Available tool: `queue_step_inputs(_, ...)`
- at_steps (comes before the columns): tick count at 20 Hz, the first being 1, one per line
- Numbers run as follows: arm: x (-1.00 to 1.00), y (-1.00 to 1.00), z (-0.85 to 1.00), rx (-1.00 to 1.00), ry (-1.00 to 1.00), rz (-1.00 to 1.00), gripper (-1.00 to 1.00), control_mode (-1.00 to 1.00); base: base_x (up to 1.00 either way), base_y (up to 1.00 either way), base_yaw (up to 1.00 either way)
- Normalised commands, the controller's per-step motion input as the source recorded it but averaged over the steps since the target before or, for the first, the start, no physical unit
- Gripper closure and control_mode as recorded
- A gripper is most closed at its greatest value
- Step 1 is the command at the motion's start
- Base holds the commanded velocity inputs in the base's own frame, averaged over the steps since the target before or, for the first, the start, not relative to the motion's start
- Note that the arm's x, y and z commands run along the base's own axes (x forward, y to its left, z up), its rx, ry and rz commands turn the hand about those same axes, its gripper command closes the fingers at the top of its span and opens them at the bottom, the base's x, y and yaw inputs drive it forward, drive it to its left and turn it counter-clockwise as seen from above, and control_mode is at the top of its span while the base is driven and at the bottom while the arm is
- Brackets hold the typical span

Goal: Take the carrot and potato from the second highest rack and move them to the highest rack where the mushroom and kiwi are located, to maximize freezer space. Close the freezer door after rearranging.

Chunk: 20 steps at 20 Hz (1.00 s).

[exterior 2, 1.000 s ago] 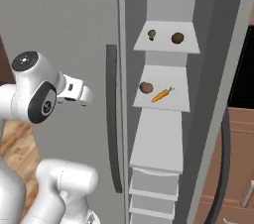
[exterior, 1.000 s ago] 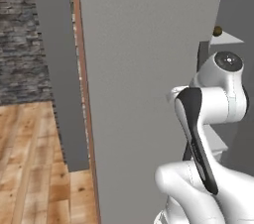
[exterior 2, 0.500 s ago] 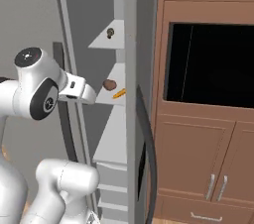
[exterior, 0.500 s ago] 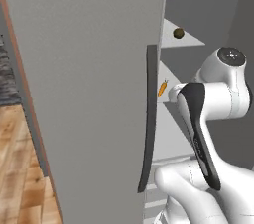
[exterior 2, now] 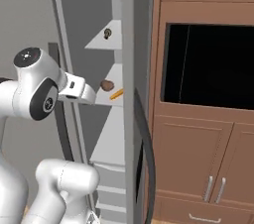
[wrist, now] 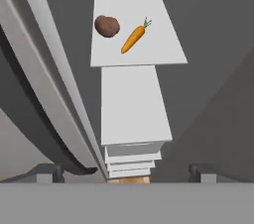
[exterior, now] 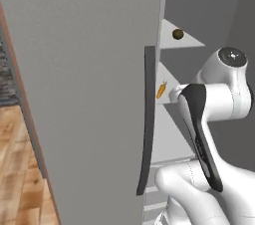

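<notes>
Across the left base view, the freezer door (exterior: 84, 94) fills the left and centre, its dark handle (exterior: 146, 119) just beside the carrot (exterior: 161, 90) on the second highest rack (exterior: 172, 82); a careless reach could catch that door edge. At centre of the right base view, potato (exterior 2: 106, 85) and carrot (exterior 2: 116, 94) lie near each other, wooden cabinets (exterior 2: 198, 119) at right. Toward the top of the hand view, both sit on the pale rack (wrist: 149, 54); the gripper (wrist: 124, 172) is spread wide, empty.
</notes>
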Motion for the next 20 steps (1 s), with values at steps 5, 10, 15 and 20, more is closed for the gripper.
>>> queue_step_inputs(5,0.00,0.00,0.00,0.00,0.00,0.00,-1.00,1.00,0.86,-0.27,0.00)
queue_step_inputs(10,0.00,0.00,0.00,0.00,0.00,0.00,-1.00,1.00,0.60,-0.20,0.00)
queue_step_inputs(15,0.00,-0.21,0.00,0.00,-0.02,0.00,-1.00,-1.00,0.01,-0.04,0.00)
queue_step_inputs(20,0.10,-0.42,-0.05,0.00,-0.05,0.00,-1.00,-1.00,0.00,0.00,0.00)
